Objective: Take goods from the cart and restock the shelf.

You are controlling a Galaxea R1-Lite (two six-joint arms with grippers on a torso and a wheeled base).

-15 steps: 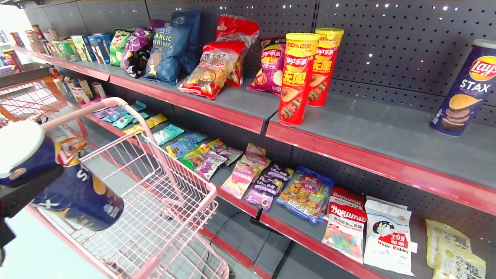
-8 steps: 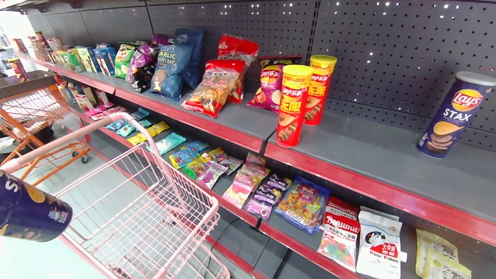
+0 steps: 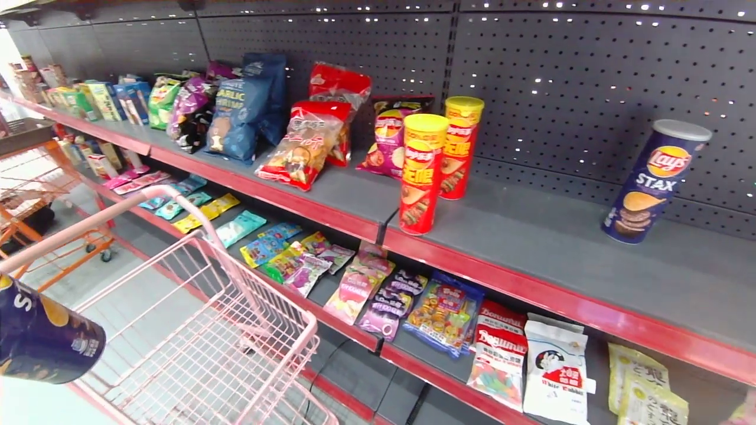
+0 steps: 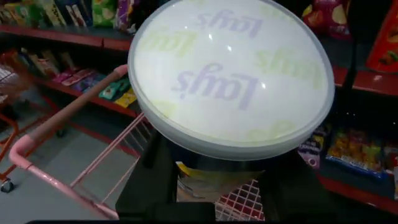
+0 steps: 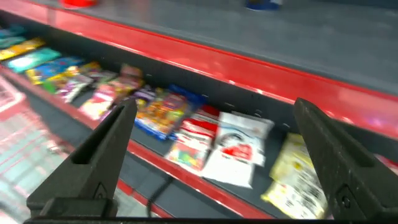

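A dark blue chip can [image 3: 44, 345] hangs tilted at the lower left of the head view, over the near side of the pink cart [image 3: 254, 330]. In the left wrist view its white lid [image 4: 230, 74] looms large, and my left gripper [image 4: 217, 190] is shut on the can's body below it. A matching blue can [image 3: 652, 180] stands upright at the right of the upper shelf [image 3: 531, 242]. My right gripper [image 5: 214, 109] is open with nothing between its fingers [image 5: 93, 168], facing the lower shelf's candy bags [image 5: 230, 149].
Two red-and-yellow cans [image 3: 420, 171] stand mid-shelf, with snack bags [image 3: 307, 141] to their left. Bare grey shelf lies between them and the blue can. An orange cart [image 3: 35, 195] stands at far left. The lower shelf [image 3: 449, 383] carries flat candy packs.
The camera has shifted, sliding the shelf down and left in the picture. The held can has moved left relative to the pink cart, and its lid has left the head view.
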